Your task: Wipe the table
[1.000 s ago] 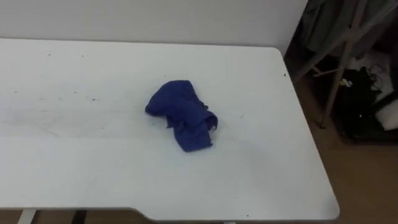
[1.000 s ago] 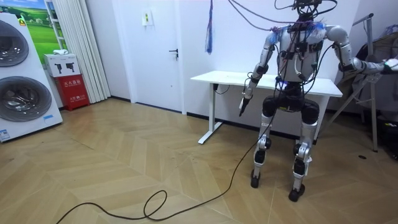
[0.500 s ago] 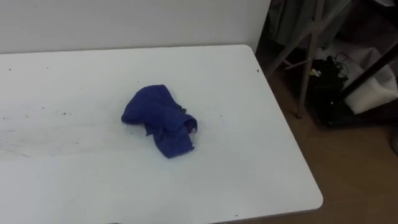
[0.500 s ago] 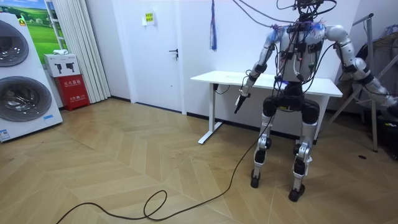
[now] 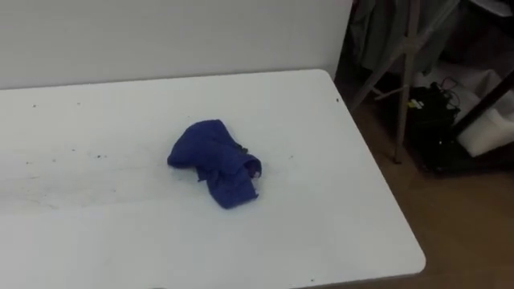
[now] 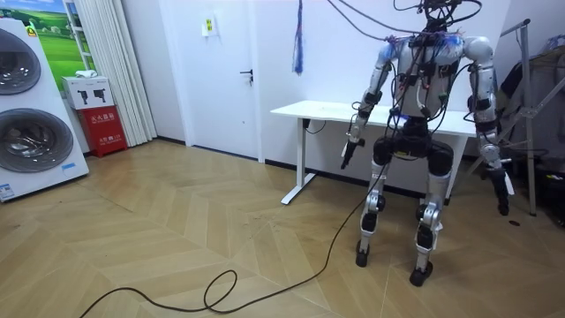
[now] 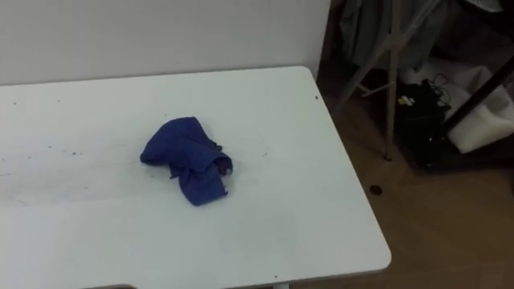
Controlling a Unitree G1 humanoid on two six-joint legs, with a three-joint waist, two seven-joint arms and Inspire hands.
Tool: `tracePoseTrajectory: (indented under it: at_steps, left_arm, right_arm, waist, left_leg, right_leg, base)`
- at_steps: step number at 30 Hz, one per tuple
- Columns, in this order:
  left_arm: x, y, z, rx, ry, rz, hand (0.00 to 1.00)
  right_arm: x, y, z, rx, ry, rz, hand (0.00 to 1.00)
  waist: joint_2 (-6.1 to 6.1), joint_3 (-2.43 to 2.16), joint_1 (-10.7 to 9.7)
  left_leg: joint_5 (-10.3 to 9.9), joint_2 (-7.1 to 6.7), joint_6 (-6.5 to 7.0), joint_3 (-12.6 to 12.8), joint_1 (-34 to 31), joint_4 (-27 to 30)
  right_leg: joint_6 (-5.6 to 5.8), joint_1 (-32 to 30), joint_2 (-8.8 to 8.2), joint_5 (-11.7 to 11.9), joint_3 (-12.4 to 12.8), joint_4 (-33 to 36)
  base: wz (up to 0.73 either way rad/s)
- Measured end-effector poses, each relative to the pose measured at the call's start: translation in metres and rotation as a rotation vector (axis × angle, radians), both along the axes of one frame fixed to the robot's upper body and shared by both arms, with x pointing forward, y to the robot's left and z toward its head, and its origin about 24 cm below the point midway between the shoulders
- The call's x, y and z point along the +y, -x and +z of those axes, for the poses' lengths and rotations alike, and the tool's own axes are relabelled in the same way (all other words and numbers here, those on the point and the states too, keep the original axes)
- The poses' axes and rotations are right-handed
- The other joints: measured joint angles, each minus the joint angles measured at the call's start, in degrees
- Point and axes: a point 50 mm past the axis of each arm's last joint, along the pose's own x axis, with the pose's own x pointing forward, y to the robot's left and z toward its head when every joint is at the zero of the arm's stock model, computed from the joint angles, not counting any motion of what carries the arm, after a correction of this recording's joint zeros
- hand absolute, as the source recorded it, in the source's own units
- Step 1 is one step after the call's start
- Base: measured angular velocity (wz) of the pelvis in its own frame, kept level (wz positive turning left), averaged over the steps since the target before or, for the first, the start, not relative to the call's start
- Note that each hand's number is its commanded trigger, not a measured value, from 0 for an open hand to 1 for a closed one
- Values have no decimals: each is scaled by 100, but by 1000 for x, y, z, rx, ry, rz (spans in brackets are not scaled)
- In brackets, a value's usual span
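A crumpled blue cloth lies by itself near the middle of the white table, with no hand on it. Small dark specks dot the tabletop left of the cloth. In the room view I stand upright at the table's near edge, facing it. My left hand hangs beside the table edge with its fingers slanting down. My right hand hangs low at my side, past the table's right end, fingers also slanting down.
The table's right edge drops to brown floor. There stand metal stand legs, dark bags and a white object. A wall runs behind the table. Washing machines and a red box stand far off on the room view's left.
My right arm has swung down from stretched out sideways to hanging at my side. The eye view has shifted with my head; the cloth has not moved on the table.
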Motion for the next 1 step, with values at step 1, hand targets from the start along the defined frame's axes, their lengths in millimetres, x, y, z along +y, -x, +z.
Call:
tracePoseTrajectory:
  at_steps: [1]
  left_arm:
    - [-2,0,-1,1,2,-5,0]
  right_arm:
    - [0,-10,0,-18,4,35,0]
  waist:
    - [32,-1,20]
  left_leg:
    - [0,0,0,-5,-3,-2]
  right_leg:
    - [0,-5,0,0,-6,0]
  base:
    - [4]
